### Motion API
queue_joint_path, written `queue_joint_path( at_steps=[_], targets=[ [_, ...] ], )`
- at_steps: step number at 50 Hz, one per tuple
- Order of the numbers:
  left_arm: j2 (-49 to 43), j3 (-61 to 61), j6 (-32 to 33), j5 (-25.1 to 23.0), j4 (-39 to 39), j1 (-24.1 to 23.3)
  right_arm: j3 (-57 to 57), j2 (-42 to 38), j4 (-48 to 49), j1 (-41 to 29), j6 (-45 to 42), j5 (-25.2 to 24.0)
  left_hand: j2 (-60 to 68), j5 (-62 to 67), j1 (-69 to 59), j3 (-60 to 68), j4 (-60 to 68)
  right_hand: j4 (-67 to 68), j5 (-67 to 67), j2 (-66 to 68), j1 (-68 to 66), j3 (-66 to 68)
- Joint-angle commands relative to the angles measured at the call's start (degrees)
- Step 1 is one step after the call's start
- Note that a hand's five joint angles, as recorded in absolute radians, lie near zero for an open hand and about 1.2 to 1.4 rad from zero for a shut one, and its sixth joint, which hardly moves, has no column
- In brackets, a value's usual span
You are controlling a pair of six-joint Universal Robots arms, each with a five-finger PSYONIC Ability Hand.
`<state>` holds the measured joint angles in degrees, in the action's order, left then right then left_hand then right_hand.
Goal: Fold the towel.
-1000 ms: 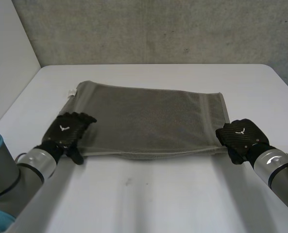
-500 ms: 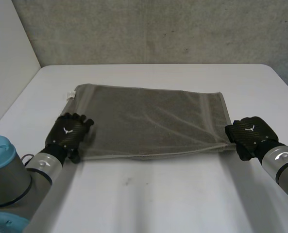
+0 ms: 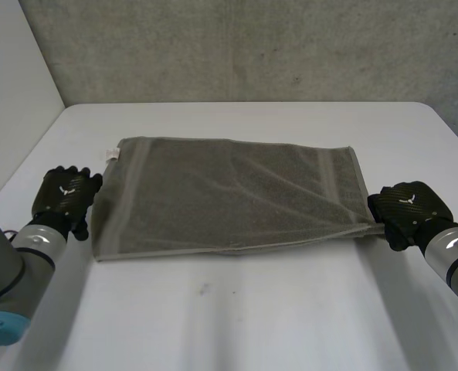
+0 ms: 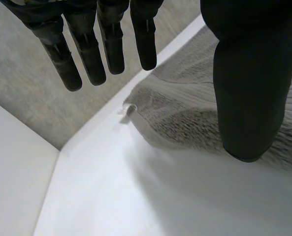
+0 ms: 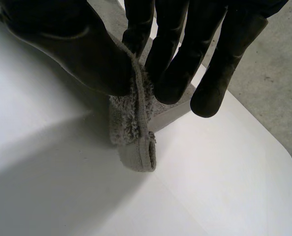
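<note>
A grey-brown towel (image 3: 229, 193) lies folded and flat across the middle of the white table (image 3: 252, 317), with a small white tag (image 3: 112, 152) at its far left corner. My left hand (image 3: 65, 193) is above the table just off the towel's left edge. In the left wrist view its fingers (image 4: 91, 49) are straight, the thumb stands apart and nothing is between them; the towel (image 4: 195, 103) and its tag (image 4: 128, 109) lie beside the thumb. My right hand (image 3: 410, 207) is at the near right corner. Its thumb (image 5: 86, 54) and fingers pinch the towel's hem (image 5: 136, 132).
A grey concrete wall (image 3: 252, 46) runs behind the table's far edge and a white wall (image 3: 12, 85) stands at the left. Bare tabletop lies in front of the towel and to either side of it.
My left hand has let go of the towel's near left corner and slid left off the cloth. The towel's left side now lies spread flat. My right hand has drawn its corner slightly rightward.
</note>
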<state>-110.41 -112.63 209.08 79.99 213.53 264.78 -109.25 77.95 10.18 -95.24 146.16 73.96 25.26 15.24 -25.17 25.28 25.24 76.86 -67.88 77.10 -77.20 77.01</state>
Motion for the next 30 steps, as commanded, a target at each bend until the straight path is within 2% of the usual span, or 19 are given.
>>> queue_joint_path(
  at_steps=[1,4,9,21,30],
  targets=[
    [5.0,-0.1,-0.1,-0.8,-13.8,0.2,0.0,0.0,0.0,0.0,0.0,0.0,11.7,11.7,-11.8,11.6,11.7,3.1,-2.1,2.9,-2.8,3.0],
    [5.9,0.5,-0.1,-1.1,-18.5,0.2,-0.1,-0.1,0.0,0.1,0.0,0.0,18.7,18.7,-18.8,18.7,18.7,3.1,-2.1,2.9,-2.8,3.0],
    [5.9,0.7,0.0,-1.2,-21.1,0.1,-0.1,-0.3,0.0,0.1,0.0,0.0,22.8,22.8,-22.9,22.8,22.8,3.1,-2.1,2.9,-2.8,3.0],
    [0.8,1.5,-0.3,-2.1,-19.8,0.0,0.0,-0.6,0.1,0.1,-0.1,0.0,22.3,22.3,-22.4,22.3,22.3,3.1,-2.1,2.9,-2.8,3.0],
    [-2.3,2.9,-0.5,-2.6,-14.7,-0.5,-0.2,-1.1,0.5,0.1,-0.2,0.0,22.0,22.0,-22.0,21.9,22.0,3.1,-2.1,2.9,-2.8,3.0]
  ],
)
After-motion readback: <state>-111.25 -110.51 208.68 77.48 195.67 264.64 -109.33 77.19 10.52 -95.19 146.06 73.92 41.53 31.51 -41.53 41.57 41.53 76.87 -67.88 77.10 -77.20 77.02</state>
